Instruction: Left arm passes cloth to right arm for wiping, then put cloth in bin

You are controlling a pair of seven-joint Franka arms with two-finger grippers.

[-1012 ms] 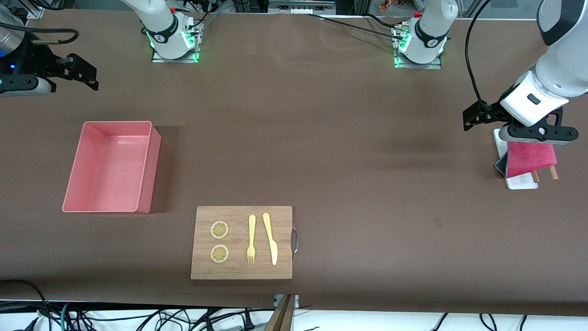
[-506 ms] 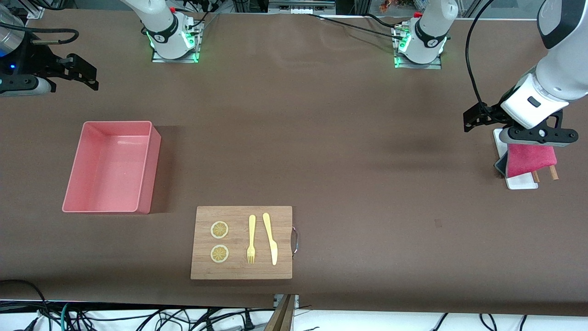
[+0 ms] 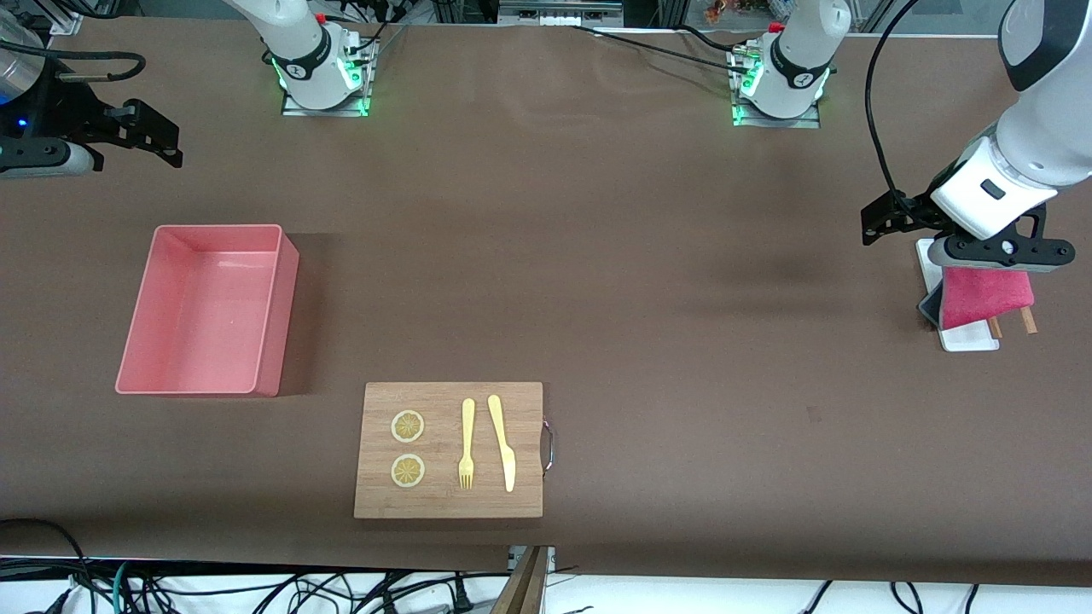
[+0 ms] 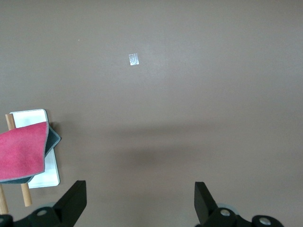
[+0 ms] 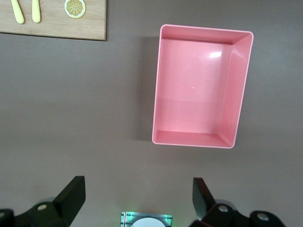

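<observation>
Hovering open-jawed, both arms have yet to touch the rag.

Brown table (image 3: 597, 256) carries a salmon-pink rectangular plastic bin (image 3: 136, 341), empty, off to one side of the waiting right gripper (image 5: 137, 196), whose fingers stand wide apart. A wooden cutting board (image 3: 448, 503) lies nearer the front camera than the bin. Toward the left arm's end, the left gripper (image 4: 139, 201) hangs spread open and empty, over bare table just beside the small crimson-pink folded cloth (image 3: 985, 294) with dark grey backing. That cloth drapes over a narrow white tray (image 3: 968, 339) and two thin wooden sticks (image 3: 1028, 320). My worry: descending off-centre, the fingers could pinch the tray edge or sticks along with the cloth, or drag the tray.
</observation>
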